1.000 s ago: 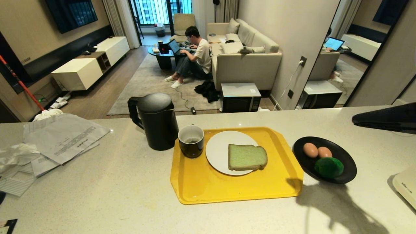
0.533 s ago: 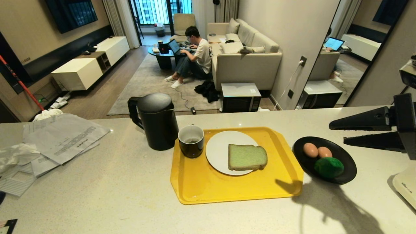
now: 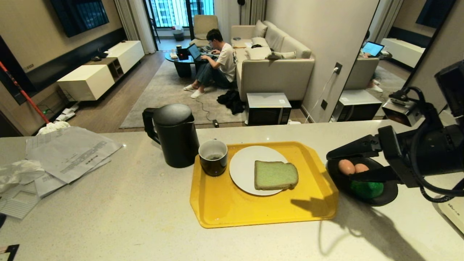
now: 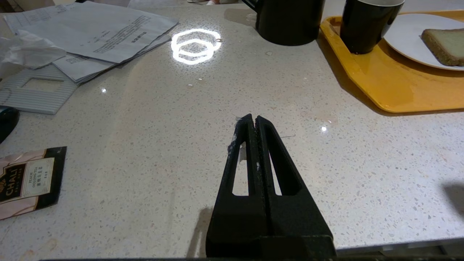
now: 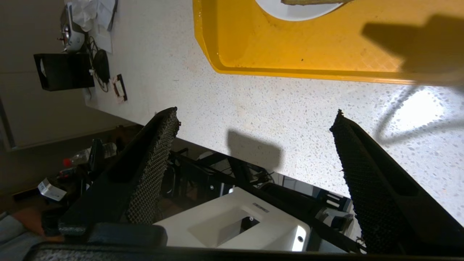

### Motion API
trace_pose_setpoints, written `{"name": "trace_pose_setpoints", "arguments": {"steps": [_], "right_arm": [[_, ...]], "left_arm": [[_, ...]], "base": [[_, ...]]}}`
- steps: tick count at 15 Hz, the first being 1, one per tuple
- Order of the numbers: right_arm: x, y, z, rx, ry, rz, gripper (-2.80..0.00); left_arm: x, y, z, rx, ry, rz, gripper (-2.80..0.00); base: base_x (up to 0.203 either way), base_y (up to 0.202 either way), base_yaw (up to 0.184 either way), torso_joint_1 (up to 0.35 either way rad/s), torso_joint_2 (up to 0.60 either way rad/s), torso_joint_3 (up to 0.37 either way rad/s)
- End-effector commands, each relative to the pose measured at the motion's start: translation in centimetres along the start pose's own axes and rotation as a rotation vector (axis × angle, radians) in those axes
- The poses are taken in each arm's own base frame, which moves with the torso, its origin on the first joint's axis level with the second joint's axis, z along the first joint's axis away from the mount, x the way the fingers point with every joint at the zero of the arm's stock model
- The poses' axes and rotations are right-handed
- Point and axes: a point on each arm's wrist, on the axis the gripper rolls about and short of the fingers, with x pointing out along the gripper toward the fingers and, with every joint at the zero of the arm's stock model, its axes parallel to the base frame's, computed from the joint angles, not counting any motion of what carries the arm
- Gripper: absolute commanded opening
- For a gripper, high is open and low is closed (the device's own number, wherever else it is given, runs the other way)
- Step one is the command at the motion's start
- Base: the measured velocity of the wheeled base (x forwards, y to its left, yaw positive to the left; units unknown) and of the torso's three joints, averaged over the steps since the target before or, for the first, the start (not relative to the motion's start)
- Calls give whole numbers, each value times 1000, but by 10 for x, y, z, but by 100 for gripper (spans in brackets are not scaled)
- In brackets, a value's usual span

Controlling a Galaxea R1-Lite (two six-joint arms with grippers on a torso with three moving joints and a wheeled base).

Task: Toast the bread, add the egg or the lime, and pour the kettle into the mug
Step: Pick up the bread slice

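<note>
The black kettle (image 3: 174,134) stands on the counter just left of the yellow tray (image 3: 261,212). On the tray are the dark mug (image 3: 214,156) and a white plate (image 3: 243,170) with the pale green bread (image 3: 275,175) lying flat on it. Right of the tray, a black bowl (image 3: 389,190) holds two eggs (image 3: 346,166) and the lime (image 3: 367,189). My right gripper (image 3: 339,167) hovers open above the bowl's left side, pointing left, with nothing between its fingers. My left gripper (image 4: 253,118) is shut and empty, high over bare counter in front of the kettle (image 4: 290,21).
Loose papers (image 3: 69,152) lie at the counter's left, and a tea packet (image 4: 29,177) lies near its front edge. A white appliance (image 3: 453,206) sits at the right edge. Beyond the counter, a person (image 3: 221,61) sits on the living-room floor.
My right arm has come in from the right and moved left over the bowl. Its fingers have spread from nearly shut to wide open. Nothing on the counter has moved.
</note>
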Motion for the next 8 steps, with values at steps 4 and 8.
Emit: {"name": "trace_pose_setpoints", "arguments": {"steps": [4,8], "right_arm": [[64,-23,26,10,52,7,0],[85,-49,44,25,98,118,0]], "left_arm": [[0,0,0,0,0,1,-280],[0,0,0,0,0,1,-280]], "base": [[0,0,0,0,0,0],[0,0,0,0,0,0]]}}
